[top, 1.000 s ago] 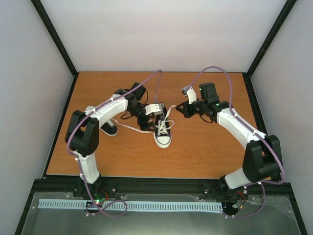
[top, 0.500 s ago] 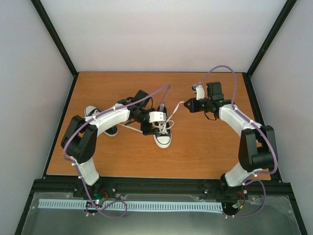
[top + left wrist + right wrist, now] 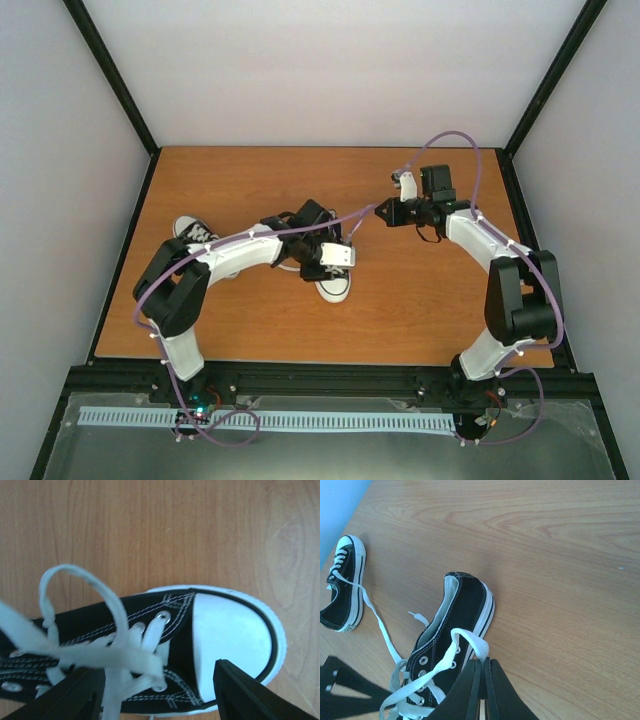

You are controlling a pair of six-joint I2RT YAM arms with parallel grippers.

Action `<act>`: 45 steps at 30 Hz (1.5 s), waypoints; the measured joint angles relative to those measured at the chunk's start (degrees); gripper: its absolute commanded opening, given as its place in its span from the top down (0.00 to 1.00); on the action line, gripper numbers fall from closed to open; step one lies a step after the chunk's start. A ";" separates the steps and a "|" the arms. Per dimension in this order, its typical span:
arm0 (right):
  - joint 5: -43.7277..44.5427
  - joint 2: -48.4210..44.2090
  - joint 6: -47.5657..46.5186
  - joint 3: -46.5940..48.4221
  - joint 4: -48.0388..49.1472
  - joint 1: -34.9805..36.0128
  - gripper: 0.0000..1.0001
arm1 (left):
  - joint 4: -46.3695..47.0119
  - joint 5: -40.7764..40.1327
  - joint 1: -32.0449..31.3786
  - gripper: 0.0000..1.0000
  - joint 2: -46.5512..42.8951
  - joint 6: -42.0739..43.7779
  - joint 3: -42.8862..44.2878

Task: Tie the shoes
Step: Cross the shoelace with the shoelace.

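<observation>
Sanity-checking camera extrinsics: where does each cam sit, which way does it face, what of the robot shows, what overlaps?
Top external: above and behind the bases, looking down on the table; both arms whole, left pincer over the near shoe, right pincer beyond it.
Left wrist: straight down onto the near shoe's toe; own fingers at the bottom corners.
Right wrist: slanting across the table at the near shoe and second shoe; own shut fingers pinch the lace.
Shared: near shoe in all three.

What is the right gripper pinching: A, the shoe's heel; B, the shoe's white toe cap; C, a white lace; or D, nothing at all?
C: the right gripper is shut on a loop of white lace that rises from the middle shoe.
</observation>
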 measured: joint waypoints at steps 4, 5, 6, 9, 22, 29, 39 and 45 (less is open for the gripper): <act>-0.46 0.66 -0.17 0.02 -0.26 -0.24 0.97 | 0.35 -2.36 -2.23 0.50 -0.15 0.66 -0.26; -0.66 0.90 -0.17 0.02 -0.26 -0.28 0.97 | 0.87 -3.26 -2.47 0.51 -0.13 0.81 -0.61; -0.83 1.05 -0.20 0.02 -0.42 -0.28 0.97 | 1.27 -4.33 -2.54 0.53 0.07 0.81 -0.81; -1.36 1.07 -0.46 0.02 -0.76 -0.28 0.97 | 3.13 -7.63 -2.51 0.58 1.84 0.59 -0.70; -4.22 -1.05 -4.57 0.00 -3.89 -0.28 0.97 | 4.70 -15.34 -2.60 0.97 3.54 -1.11 -0.11; -7.41 -2.84 -7.10 0.00 -5.81 -0.28 0.97 | 4.39 -15.74 -2.45 0.99 0.42 -2.38 -0.09; -10.32 -3.17 -8.48 0.00 -7.91 0.42 0.97 | 0.04 -11.37 -0.39 0.99 -1.09 -6.08 2.95; -11.34 0.28 -9.49 4.15 -8.37 4.83 0.97 | -1.46 -6.40 2.12 0.99 -2.99 -7.80 4.00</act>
